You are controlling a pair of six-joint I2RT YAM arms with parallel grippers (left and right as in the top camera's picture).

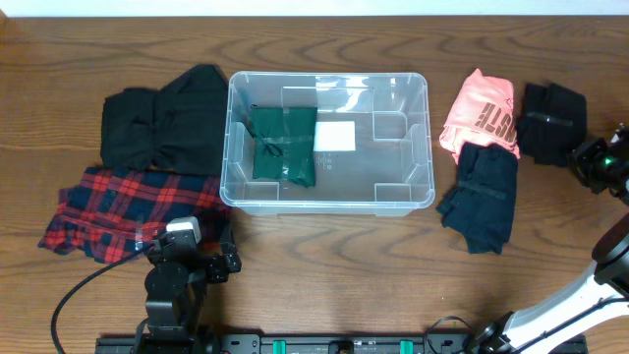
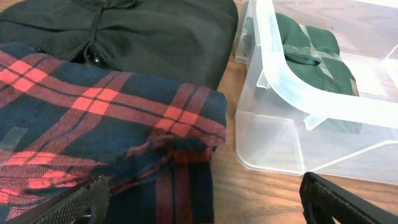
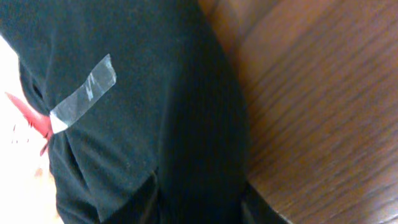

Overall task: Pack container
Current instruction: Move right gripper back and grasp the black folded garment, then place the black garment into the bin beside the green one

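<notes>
The clear plastic container (image 1: pixel 421 147) stands at the table's middle, with a white label (image 1: pixel 334 135) on its base and a folded green garment (image 1: pixel 283 143) inside at the left. It also shows in the left wrist view (image 2: pixel 292 87). My left gripper (image 2: pixel 205 205) is open and empty, low over the near edge of a red plaid garment (image 2: pixel 93 118), in front of the container's left corner. My right gripper (image 3: pixel 199 208) is at the far right, its fingers closing on the edge of a black folded garment (image 3: pixel 161 93) that carries a strip of tape.
A large black garment (image 1: pixel 162 123) lies left of the container, above the plaid one (image 1: pixel 128 206). To the right lie a pink garment (image 1: pixel 482 113), a dark garment (image 1: pixel 482 197) and the black one (image 1: pixel 548 123) beside the right arm (image 1: pixel 600 162).
</notes>
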